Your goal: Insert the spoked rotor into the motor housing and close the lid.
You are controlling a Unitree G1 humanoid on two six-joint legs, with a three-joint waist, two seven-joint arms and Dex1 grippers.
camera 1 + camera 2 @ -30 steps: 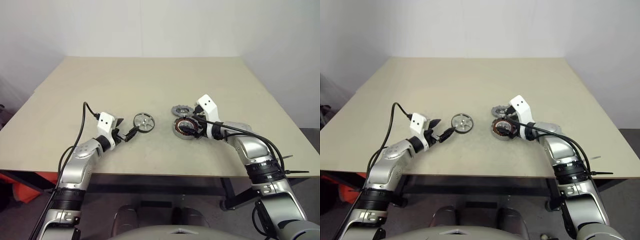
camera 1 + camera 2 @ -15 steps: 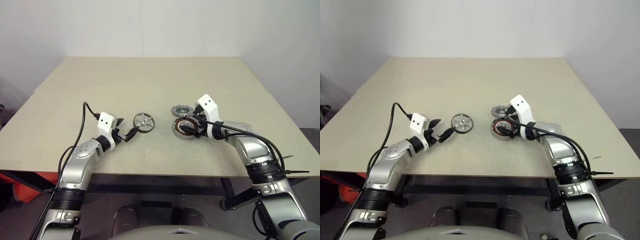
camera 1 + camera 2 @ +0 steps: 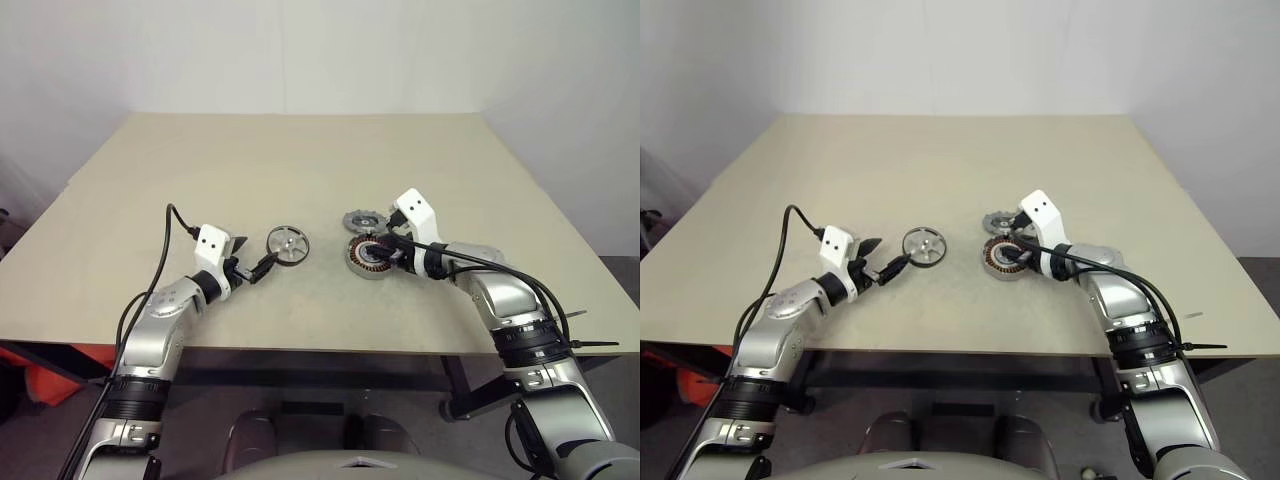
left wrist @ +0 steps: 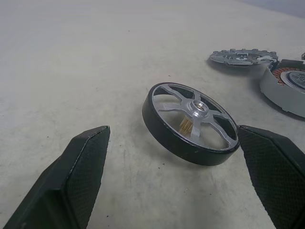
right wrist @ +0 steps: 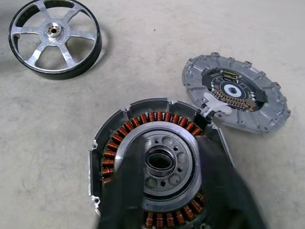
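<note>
Rotor (image 3: 288,244) not inserted: on table (image 3: 300,160) between left gripper's (image 4: 181,176) spread fingers. Right fingers (image 5: 126,191) narrowed over the housing's (image 3: 370,257) hub, grip unclear; lid (image 3: 362,220) off beside it.

Beige table (image 3: 300,150) stands against a plain white wall (image 3: 300,50)

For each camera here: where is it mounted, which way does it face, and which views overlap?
Head stereo pair: looks forward and down at the table, both arms.
Left wrist: along the open left gripper at the spoked rotor.
Right wrist: down its fingers onto the motor housing, beside the lid.
All views share rotor, housing, lid.
</note>
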